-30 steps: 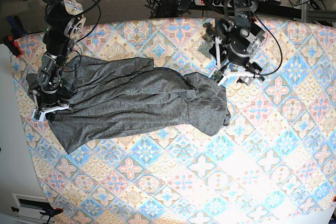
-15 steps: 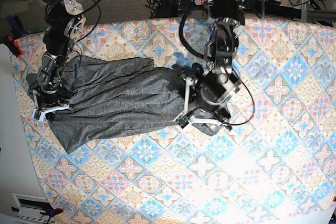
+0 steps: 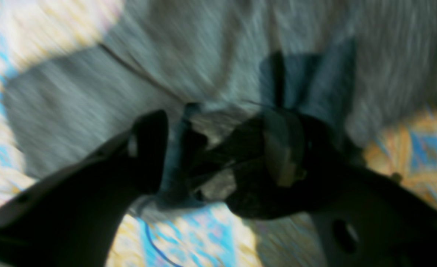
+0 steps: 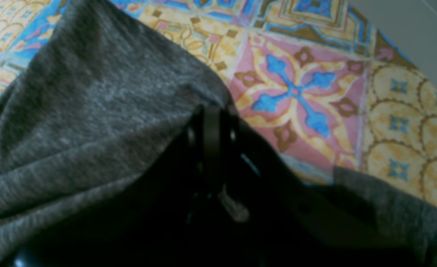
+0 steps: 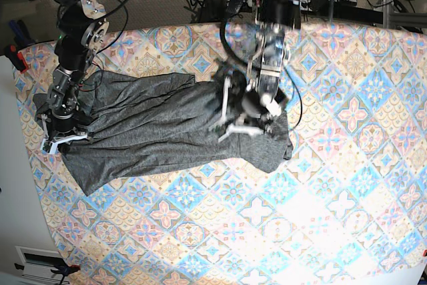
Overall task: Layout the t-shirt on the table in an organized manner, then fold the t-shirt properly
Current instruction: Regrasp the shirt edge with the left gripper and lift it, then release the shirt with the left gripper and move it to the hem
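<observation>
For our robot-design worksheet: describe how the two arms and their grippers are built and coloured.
Both arms are black, jointed metal segments with loose black cables looping alongside. The left gripper and the right gripper carry white finger pieces on black bodies. Close up, the fingers look dark and flat, with small round holes.

Base view: bright, even overhead light; a washed-out glare patch on the tabletop (image 5: 313, 211) at lower right. Picture sharp, tabletop edges bowed by lens distortion. Left wrist view: heavy motion blur throughout, streaked; the hand (image 3: 218, 148) a dark silhouette. Right wrist view: soft focus, the t-shirt (image 4: 92, 111) weave visible; lower frame deep in shadow.
</observation>
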You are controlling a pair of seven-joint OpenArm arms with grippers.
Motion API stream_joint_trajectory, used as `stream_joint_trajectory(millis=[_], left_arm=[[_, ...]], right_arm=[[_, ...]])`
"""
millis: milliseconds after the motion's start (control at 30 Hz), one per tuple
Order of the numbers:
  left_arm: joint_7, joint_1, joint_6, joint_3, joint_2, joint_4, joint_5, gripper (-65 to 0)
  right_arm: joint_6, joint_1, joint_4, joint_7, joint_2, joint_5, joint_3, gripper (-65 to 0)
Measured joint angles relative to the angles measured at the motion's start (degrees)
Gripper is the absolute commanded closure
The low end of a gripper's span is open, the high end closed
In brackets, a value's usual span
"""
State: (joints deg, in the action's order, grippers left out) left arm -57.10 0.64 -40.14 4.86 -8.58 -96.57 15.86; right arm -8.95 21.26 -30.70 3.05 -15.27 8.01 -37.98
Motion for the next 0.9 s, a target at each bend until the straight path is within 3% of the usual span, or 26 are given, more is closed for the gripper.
stream_joint_trajectory(millis=[100,333,567,900], left_arm=[[-4.7,-3.7,0.0,2.0,0.5,-4.2,0.5,-20.6],[-4.0,-13.1,-0.2,1.0,6.4,-9.6,-0.9,-1.1],[-4.0,-21.2,-0.2,-3.5,9.2,-20.8,-1.3,0.0],[-3.6,-22.6,-0.2,-9.8,9.9,-23.0,-1.9,0.0]], right_arm=[[0.0,0.0,0.0,0.0,0.0,0.0,0.0,0.0],[0.0,0.0,0.0,0.0,0.0,0.0,0.0,0.0],[0.0,0.0,0.0,0.0,0.0,0.0,0.0,0.0],[0.0,0.0,0.0,0.0,0.0,0.0,0.0,0.0]])
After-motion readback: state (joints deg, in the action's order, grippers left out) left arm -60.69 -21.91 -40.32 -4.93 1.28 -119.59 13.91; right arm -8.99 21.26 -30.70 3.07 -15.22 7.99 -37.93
